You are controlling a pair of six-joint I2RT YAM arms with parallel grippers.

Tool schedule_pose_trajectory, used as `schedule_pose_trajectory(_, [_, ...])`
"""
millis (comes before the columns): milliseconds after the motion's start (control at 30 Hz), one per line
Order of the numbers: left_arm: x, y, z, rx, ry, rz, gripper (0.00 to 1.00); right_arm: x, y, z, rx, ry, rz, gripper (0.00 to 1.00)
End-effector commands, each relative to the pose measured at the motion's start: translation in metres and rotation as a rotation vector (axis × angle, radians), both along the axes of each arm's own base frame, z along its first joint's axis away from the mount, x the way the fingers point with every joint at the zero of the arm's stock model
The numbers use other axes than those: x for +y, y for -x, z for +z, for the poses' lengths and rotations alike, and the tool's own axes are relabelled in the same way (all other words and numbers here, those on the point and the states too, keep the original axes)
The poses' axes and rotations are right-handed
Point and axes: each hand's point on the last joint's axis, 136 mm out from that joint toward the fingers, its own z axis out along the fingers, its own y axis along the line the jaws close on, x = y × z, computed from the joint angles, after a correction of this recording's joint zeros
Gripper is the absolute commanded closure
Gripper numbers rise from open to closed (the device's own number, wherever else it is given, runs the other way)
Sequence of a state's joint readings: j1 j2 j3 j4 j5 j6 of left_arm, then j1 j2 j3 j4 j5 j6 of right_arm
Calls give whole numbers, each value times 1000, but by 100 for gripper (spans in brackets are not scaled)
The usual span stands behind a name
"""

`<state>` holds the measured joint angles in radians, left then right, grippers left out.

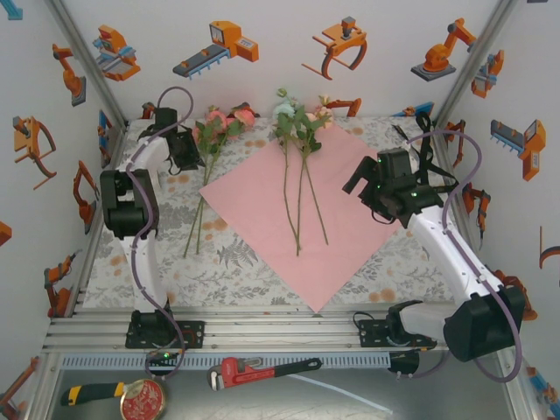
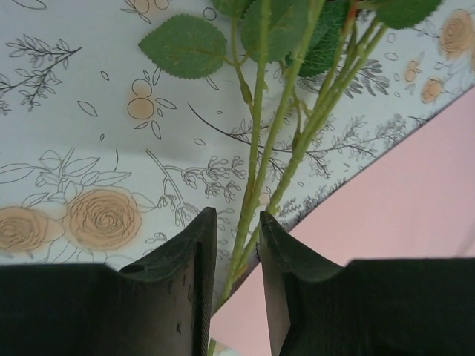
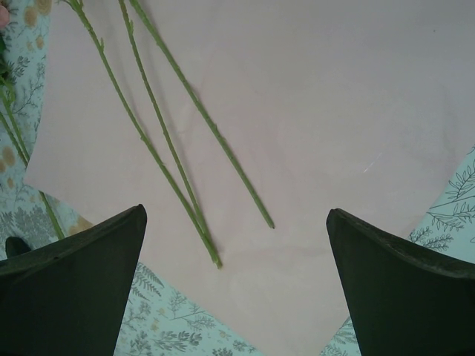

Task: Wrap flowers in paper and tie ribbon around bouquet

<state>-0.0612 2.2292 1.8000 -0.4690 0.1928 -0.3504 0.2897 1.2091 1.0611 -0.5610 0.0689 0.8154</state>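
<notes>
step: gathering the flowers onto the paper; wrapping not yet begun, as I read it.
paper: large thin pink paper sheet (image 1: 346,236), flat and unfolded, lying corner-on in the middle of the desk (image 1: 245,262) with its floral-print cover.
placed stems: three long thin green artificial stems with pale blue, cream and peach blooms (image 1: 297,127) lie on the paper sheet. Heads are at the far corner, cut ends near the middle, slightly fanned.
loose stems: a second bunch with pink blooms, green leaves and thin green stems (image 1: 213,136) lies on the desk cover. It runs close past the sheet's left corner, and most of it is off the paper.
left end effector (image 2: 236,215): narrowed to a slim gap, with the fingers at the loose stems, just below the leaves. The gap looks a little wider than the stems, and they're not yet pinched, but I can't tell if they're straddled or the fingers are still above them.
right end effector (image 3: 236,211): spread wide, holding nothing. It hovers over the right half of the paper sheet, near the cut ends of the placed stems.
next move (my call): the left end effector lowers if it's still above them, closes firmly on both loose stems, lifts, carries them right and lays them beside the placed stems with heads lined up.
needs: both stems caught together. They're thin and head-heavy, so they're likely to pivot or slip in a loose grip.
right arm: should keep off the landing spot; it could pin the sheet if it shifts.
remaining: fold the paper into a cone, then tie.
</notes>
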Motion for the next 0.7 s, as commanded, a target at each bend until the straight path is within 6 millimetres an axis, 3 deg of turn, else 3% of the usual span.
schedule_pose_trajectory(0, [-5,-9,5,-6,39,29,67,-3,7,5,-15,-5,-20,2])
schedule_pose_trajectory(433, [-9,-3,-44,127,43,17,68,-10,9,9,-27,33,-29,2])
schedule_pose_trajectory(667, [-22,3,-49,140,29,-70,64,-9,10,6,-20,26,-31,2])
